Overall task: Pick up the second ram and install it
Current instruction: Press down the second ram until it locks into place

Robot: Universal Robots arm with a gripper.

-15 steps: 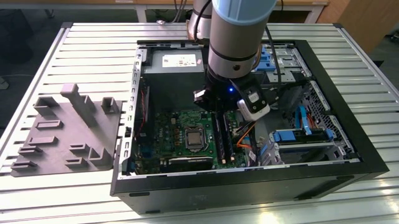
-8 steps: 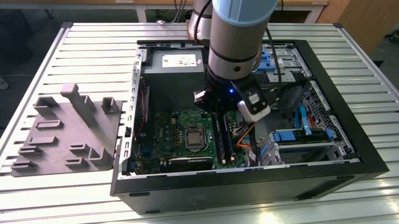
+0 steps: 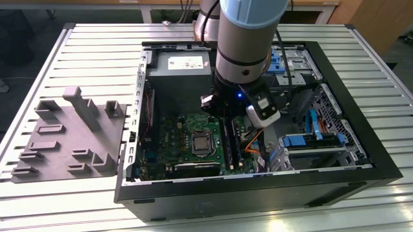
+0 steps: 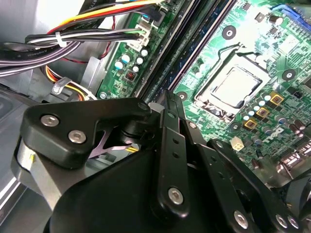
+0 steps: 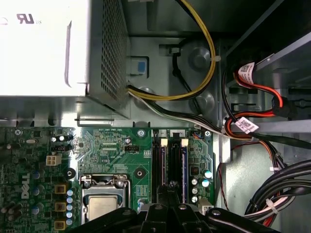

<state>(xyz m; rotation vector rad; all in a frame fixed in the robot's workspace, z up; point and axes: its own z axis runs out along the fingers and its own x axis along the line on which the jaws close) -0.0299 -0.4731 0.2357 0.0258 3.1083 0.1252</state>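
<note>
Gripper (image 5: 165, 195): my black linkage is the nearest thing in both wrist views. My tip (image 4: 168, 99) is down over the memory sockets, on the exterior view's right of the processor socket (image 3: 201, 143).
Jaws: they are together; I cannot tell from these views whether they are clamped on anything.
Second ram (image 5: 168, 167): I take it to be the thin dark stick standing in the sockets just beyond my tip, between the pale end clips. I cannot tell whether it is fully seated, or whether I am touching it.
Motherboard (image 3: 174, 135): green, lying flat on the case floor, with the sockets running near to far.
Computer case (image 3: 351, 96): an open black box. It holds the motherboard, the grey power supply (image 3: 181, 63) at the far end, blue drive carriers (image 3: 303, 141) on the exterior view's right, and loose cables.
Cables (image 5: 194, 92): yellow, black and orange runs curve from the power supply past the far end of the sockets, near my wrist.
Grey holder (image 3: 71, 135): on the table to the exterior view's left of the case, well apart from me.
Risk, tilt: if the stick meets its socket off square, one end could seat while the other rides high.
Risk, clips: a clip not swung clear would block the stick.
Risk, snag: my linkage could catch the orange wires beside the sockets.
</note>
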